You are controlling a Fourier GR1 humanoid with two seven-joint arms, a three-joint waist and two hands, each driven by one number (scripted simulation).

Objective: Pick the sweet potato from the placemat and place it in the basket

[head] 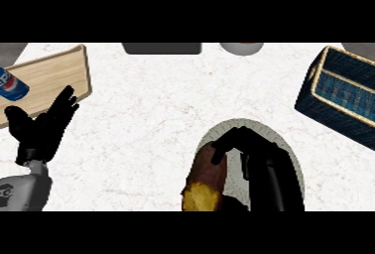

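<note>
the sweet potato (207, 176) lies on the placemat's (293, 154) left edge. right hand (253, 149) curls over its far end, touching; full grasp unclear. looks stiff, heavyish; take it mid-body.

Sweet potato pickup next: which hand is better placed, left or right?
Right. The right hand is already over the placemat, fingers curled onto the sweet potato, on the basket side. The left hand rests open at the left edge.

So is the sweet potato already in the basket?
No, the sweet potato lies on the grey placemat under the right hand, while the basket sits apart at the upper right.
</note>
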